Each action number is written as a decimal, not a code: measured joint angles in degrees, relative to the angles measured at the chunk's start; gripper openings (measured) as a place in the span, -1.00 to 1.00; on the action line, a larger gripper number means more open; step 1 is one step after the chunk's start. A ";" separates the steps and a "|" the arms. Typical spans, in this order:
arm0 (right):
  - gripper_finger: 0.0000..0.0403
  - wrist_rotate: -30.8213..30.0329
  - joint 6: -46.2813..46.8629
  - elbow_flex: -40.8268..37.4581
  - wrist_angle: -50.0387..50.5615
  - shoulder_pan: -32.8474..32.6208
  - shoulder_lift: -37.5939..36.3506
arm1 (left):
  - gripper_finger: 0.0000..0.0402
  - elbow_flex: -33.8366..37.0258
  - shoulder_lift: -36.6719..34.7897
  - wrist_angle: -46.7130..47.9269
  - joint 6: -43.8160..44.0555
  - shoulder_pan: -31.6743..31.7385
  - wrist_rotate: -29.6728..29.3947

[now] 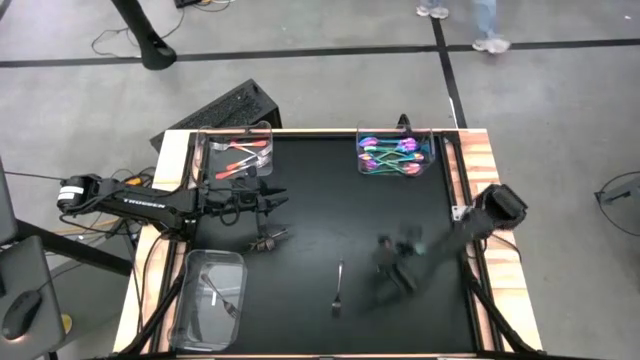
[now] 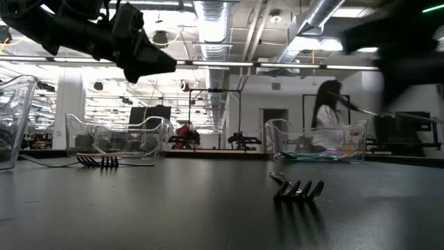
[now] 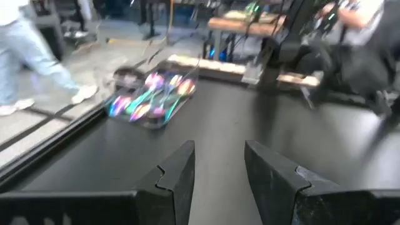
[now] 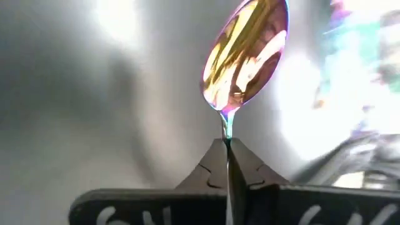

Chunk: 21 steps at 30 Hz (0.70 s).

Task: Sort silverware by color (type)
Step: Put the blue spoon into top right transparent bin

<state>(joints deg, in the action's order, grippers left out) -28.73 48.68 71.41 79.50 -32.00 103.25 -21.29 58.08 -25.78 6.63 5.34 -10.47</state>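
Dark jointed arms, white lettering on left arm [image 1: 140,203] — black two-fingered hands

Three trays sit on the counter [image 1: 330,215]: one upper left [image 1: 236,150], one upper right [image 1: 396,150], one lower left [image 1: 207,298]; a fork [image 1: 339,288] lies lower centre.

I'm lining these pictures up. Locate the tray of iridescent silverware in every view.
High view: tray of iridescent silverware at the mat's far right corner.
Low view: right of centre, at the table's far edge.
Left wrist view: ahead, upper left.
Right wrist view: cannot tell; only blur.
Shared landmark: the black mat.
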 joint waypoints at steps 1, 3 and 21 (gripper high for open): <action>-0.97 -3.78 -2.34 0.05 1.61 2.68 -1.05 | -0.37 0.01 0.00 1.01 0.02 0.00 -0.52; -0.97 -11.23 -7.19 0.05 3.68 7.92 -3.45 | -0.37 0.01 0.00 3.07 -0.13 0.00 -1.65; -0.97 -22.68 -58.00 -9.02 -37.17 54.78 -17.49 | -0.37 0.03 0.04 18.29 -2.66 -0.02 -15.36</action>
<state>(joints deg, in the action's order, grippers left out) -51.42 -9.31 62.39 42.33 22.78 85.76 -21.26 58.13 -7.50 3.98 5.32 -25.82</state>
